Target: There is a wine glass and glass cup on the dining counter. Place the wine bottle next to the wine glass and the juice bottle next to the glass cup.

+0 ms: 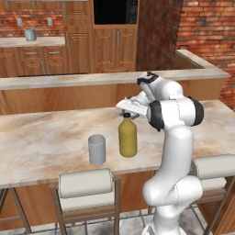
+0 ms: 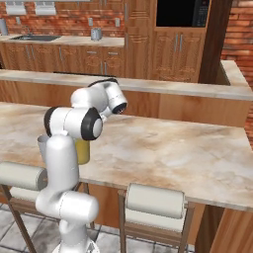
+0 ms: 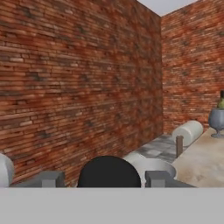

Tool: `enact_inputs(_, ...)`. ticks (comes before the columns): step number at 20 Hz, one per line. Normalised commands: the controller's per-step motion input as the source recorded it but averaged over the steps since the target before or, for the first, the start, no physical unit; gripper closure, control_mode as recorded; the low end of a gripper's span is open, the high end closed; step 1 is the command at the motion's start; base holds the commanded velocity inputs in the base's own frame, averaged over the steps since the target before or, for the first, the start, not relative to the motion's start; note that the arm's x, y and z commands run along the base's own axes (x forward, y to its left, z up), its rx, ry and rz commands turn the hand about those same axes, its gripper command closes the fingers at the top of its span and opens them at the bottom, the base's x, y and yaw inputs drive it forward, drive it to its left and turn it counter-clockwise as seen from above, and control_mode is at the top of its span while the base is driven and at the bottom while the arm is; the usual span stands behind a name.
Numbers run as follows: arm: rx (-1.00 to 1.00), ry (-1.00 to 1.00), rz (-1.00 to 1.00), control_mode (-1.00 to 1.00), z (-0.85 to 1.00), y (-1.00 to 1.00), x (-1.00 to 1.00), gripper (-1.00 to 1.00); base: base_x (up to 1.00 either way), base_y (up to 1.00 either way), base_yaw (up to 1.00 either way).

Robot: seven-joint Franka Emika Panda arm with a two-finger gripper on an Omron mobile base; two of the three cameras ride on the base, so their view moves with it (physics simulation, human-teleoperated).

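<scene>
Juice bottle [image 1: 127, 137] stands upright on the bench [image 1: 46, 137], just right of the glass cup [image 1: 97, 149] in left base view, the two close but not touching. Both sit near the bench's front edge, above a padded stool [image 1: 86, 182].

Fingers [image 3: 103, 178] sit either side of the bottle's black cap [image 3: 109, 171] in hand view, one dark tip left, one right. Can't tell if they touch it, so can't say if they're gripping or just spread around it. In left base view the hand [image 1: 133, 108] sits right over the bottle top.

Right base view: arm hides most of the bottle, just a yellow bit [image 2: 82, 150] shows beside it, cup edge [image 2: 42, 143] at left.

Hand view, far right: wine glass [image 3: 217, 122] on the bench w/ wine bottle [image 3: 221, 101] behind it, cut off by frame edge. Brick wall [image 3: 78, 78] beyond.
</scene>
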Motion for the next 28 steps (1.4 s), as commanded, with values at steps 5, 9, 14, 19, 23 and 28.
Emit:
enact_inputs(5, -0.08, -0.04, -0.09, -1.00, -0.22, 0.20, 0.21, 1.00, 0.00, 0.00, 0.00)
enact_inputs(9, 0.00, -0.04, -0.08, -1.00, -0.11, 0.11, -0.08, 1.00, 0.00, 0.00, 0.00)
enact_inputs(14, 0.00, -0.01, -0.11, -1.00, -0.06, 0.00, -0.34, 1.00, 0.00, 0.00, 0.00)
enact_inputs(19, -0.03, 0.00, -0.09, -1.00, -0.02, 0.01, -0.36, 1.00, 0.00, 0.00, 0.00)
enact_inputs(23, -0.08, -0.01, -0.06, -1.00, 0.00, 0.03, -0.14, 1.00, 0.00, 0.00, 0.00)
enact_inputs(28, -0.08, -0.06, -0.05, -1.00, 0.09, 0.03, -0.04, 1.00, 0.00, 0.00, 0.00)
